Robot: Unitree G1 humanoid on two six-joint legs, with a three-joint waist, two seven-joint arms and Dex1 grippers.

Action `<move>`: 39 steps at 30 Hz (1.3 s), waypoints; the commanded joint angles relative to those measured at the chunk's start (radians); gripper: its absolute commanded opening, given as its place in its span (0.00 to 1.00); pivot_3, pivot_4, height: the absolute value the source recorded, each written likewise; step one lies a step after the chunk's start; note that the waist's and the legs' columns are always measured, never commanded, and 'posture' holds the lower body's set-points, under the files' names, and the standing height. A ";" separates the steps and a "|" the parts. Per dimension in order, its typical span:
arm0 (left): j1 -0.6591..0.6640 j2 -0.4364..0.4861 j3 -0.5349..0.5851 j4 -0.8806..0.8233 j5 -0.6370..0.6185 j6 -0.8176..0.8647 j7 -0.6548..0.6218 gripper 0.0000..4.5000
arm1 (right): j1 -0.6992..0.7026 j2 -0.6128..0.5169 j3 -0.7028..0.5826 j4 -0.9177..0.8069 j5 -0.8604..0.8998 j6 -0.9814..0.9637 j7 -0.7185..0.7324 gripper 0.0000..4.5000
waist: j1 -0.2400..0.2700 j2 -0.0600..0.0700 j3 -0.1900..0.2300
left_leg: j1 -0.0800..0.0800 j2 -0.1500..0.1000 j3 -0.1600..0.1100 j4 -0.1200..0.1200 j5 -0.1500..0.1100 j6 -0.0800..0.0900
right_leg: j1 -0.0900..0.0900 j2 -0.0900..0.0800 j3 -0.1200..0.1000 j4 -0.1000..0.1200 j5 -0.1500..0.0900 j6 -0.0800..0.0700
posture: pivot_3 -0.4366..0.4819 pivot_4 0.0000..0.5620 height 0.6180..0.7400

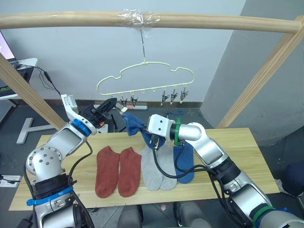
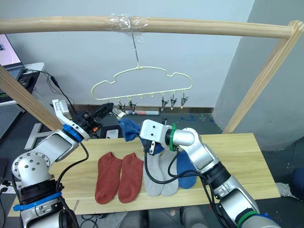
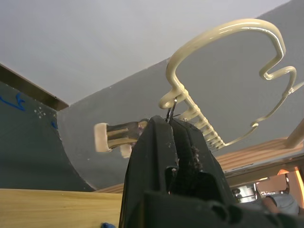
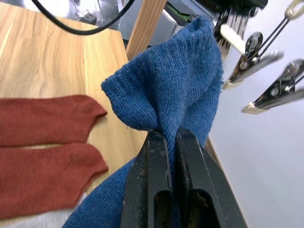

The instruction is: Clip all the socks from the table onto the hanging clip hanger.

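Pale yellow-green wire forms the clip hanger, which hangs by its hook from a wooden pole above the bench. At its left end, the left gripper reaches up with its black fingers pressed together around the leftmost clip. Two rust-red socks lie flat on the bench, then two light grey socks. The right gripper pinches a blue sock and holds it raised just below the clips. Another blue sock lies on the bench beside the grey pair.
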 commanded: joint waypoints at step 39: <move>0.105 0.144 -0.064 -0.091 0.175 -0.172 -0.126 0.65 | 0.005 0.242 -0.091 0.001 0.245 0.288 0.015 0.34 | 0.013 0.001 0.005 | -0.002 0.001 -0.004 -0.001 0.000 -0.001 | -0.002 -0.003 -0.004 0.000 0.000 -0.001 | 0.39 0.34 1.00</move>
